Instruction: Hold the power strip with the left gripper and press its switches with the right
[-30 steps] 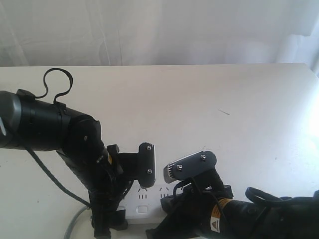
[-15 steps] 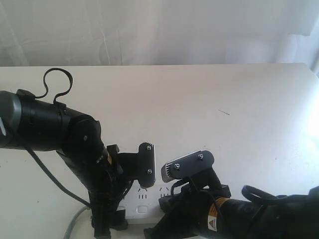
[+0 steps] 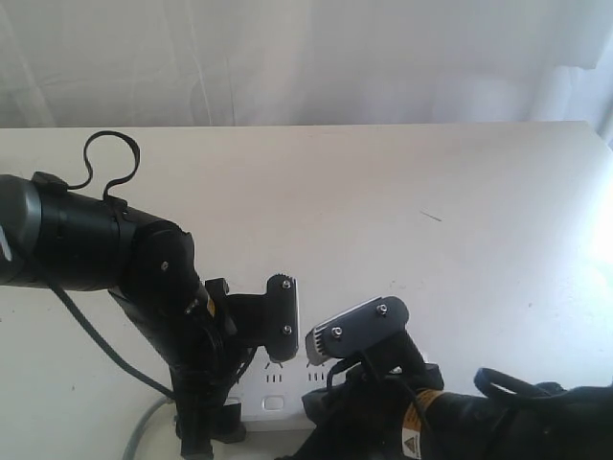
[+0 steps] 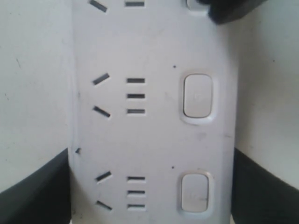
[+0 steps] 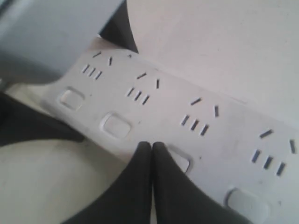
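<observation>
Power strip (image 3: 276, 388) lies flat on the white tabletop (image 3: 383, 192), at the near edge of the exterior view and mostly hidden under both arms. Its grey cord (image 3: 144, 424) runs off on the left-arm side.

Left gripper (image 4: 152, 179): jaws straddle the strip across its width. A dark finger sits against each long edge, so it reads as clamped on the strip body. The hold step looks done.

Right gripper (image 5: 152, 148): jaws closed, tips pressed together into one point. That point sits on the row of switches (image 5: 114, 125), half covering one button. Two more buttons are visible on the left-gripper side and one on the other side. Cannot tell if the covered button is actually pushed in.

Step in hand: the pressing phase, with the tip on a middle switch.

Next move, as a guess: push straight down until it clicks, lift clear, then shift along the row to the neighbouring button. The left clamp should stay put so the strip doesn't slide or tip.
</observation>
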You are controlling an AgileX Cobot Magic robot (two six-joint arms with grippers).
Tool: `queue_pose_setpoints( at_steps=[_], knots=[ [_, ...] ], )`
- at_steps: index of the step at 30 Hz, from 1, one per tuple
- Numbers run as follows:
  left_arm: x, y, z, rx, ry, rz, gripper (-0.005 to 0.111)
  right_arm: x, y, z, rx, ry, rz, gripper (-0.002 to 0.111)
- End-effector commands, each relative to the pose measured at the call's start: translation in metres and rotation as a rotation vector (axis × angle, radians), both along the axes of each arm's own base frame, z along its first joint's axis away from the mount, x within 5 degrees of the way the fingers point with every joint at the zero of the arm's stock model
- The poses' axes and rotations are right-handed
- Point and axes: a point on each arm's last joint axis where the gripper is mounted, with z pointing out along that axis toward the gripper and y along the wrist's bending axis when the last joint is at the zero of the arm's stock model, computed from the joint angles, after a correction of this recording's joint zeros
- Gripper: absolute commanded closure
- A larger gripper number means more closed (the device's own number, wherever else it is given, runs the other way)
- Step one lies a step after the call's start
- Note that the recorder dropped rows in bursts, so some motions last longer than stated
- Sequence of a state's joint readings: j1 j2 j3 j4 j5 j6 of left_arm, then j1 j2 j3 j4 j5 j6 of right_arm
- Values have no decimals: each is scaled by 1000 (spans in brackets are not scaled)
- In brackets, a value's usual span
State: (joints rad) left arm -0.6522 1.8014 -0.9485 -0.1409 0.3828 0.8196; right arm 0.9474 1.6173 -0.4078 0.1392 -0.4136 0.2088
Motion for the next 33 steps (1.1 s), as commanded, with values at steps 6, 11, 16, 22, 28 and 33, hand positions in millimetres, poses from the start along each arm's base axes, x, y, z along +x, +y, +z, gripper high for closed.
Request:
queue_pose_setpoints(
  at_steps=[6,11,16,22,28,33],
  knots=[
    [-13,15,-26,150,125,-75,107,-4,-10,37,64,-105,-25,108],
    [-15,16,-26,163,141,-81,107,-2,-19,31,-34,-96,-78,108],
    [-16,18,-26,182,158,-91,107,-6,-30,22,-73,-84,-117,108],
    [-16,18,-26,182,158,-91,107,-10,-37,16,-92,-73,-123,108],
    [-16,18,-26,182,158,-91,107,-7,-37,18,-64,-96,-155,108],
    [-16,18,-26,182,158,-91,107,-6,-37,17,-60,-95,-168,108]
  ],
)
